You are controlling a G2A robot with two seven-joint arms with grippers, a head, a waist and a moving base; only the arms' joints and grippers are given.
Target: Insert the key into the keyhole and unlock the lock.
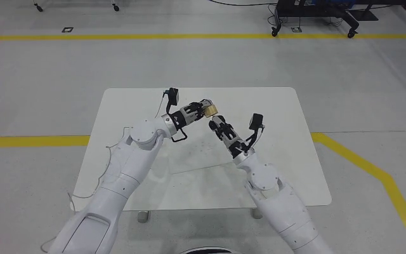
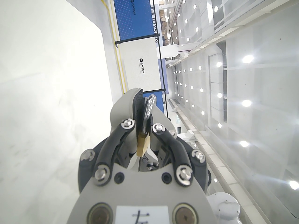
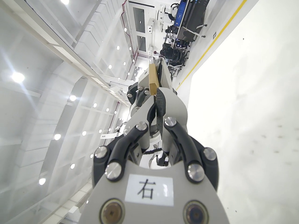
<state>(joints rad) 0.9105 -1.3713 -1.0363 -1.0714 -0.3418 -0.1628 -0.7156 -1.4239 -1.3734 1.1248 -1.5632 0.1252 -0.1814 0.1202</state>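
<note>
The left gripper [image 2: 143, 108] is clenched on the silver shackle [image 2: 150, 100] of the small brass padlock [image 2: 143, 146]. The brass body therefore hangs free behind its fingertips, above the white table [image 1: 279, 127], and its keyhole end is open to the other arm. The right gripper [image 3: 156, 99] is closed tight on what I judge is the thin metal key [image 3: 154, 97]. The padlock sits just ahead of its fingertips and touches them, so probably only the turning remains

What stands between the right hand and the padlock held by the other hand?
Nothing visible does. The right hand is shut, its tips right at the bottom end of the small brass padlock. The left hand grips the padlock by its silver shackle above the white table. The key is hidden between the right hand's pads.
</note>
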